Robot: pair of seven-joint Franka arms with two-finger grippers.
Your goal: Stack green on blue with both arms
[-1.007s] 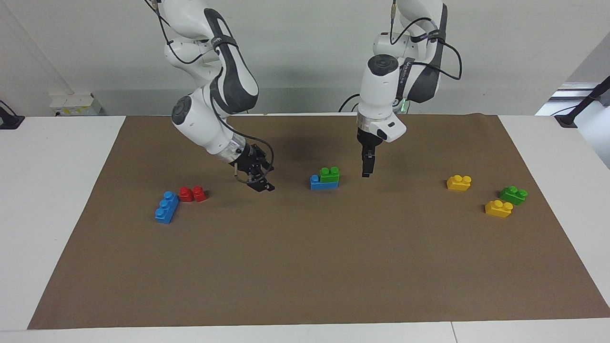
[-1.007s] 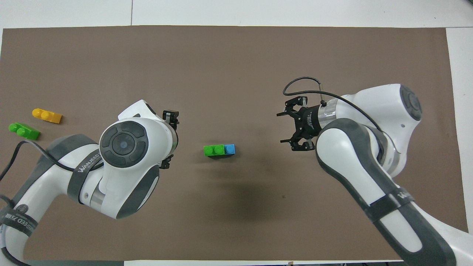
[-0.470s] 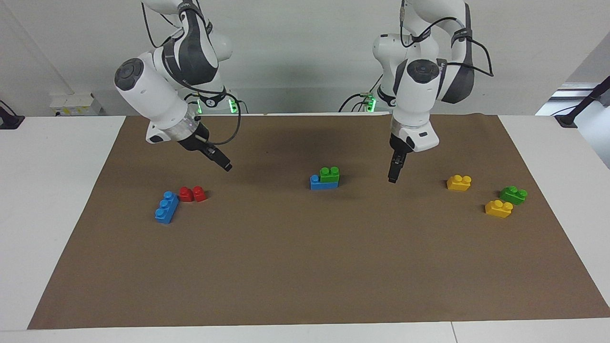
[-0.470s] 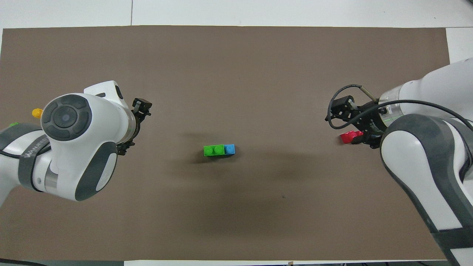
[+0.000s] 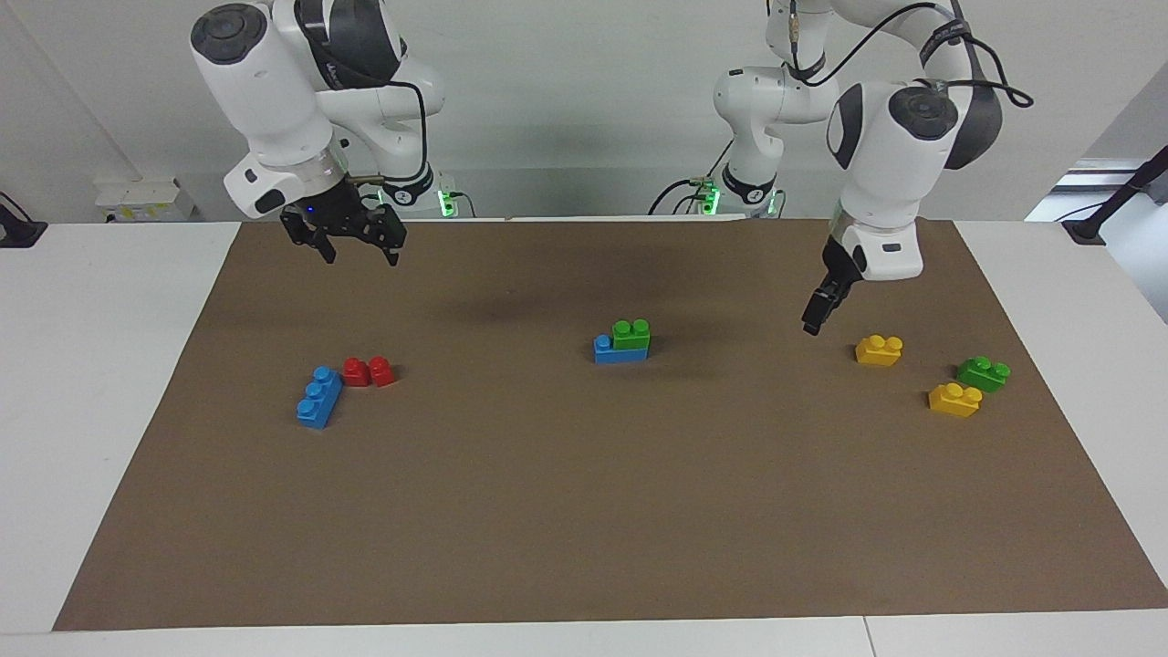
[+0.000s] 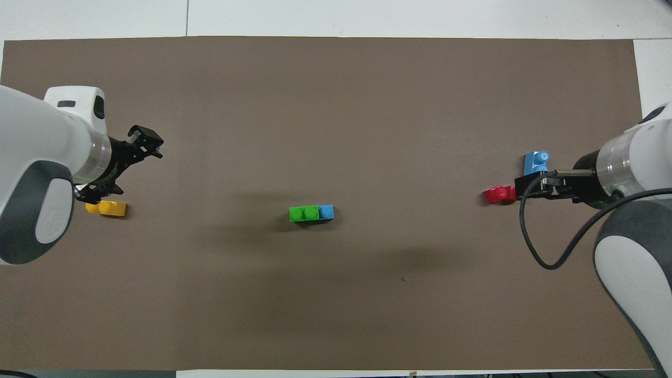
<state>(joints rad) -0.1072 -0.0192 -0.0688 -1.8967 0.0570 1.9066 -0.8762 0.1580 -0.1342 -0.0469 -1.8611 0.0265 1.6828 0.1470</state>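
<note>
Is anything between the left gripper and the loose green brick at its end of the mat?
Yes. A yellow two-stud plastic brick lies between the open left gripper, raised over the brown mat, and the loose green two-stud plastic brick; a second yellow brick sits beside the green one.

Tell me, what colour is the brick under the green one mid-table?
Blue brick, beneath the green brick; clearest in the facing view.

White table [image 5: 100, 383] w/ brown mat [image 5: 584, 511] covering most of its top; bare white margins at both ends and along the front edge. Plain pale wall [image 5: 584, 91] at rear. Small white box [image 5: 144, 199] at wall. Black clamp mounts [image 5: 20, 230] at table corners. Even, diffuse lighting; soft shadows on mat.
</note>
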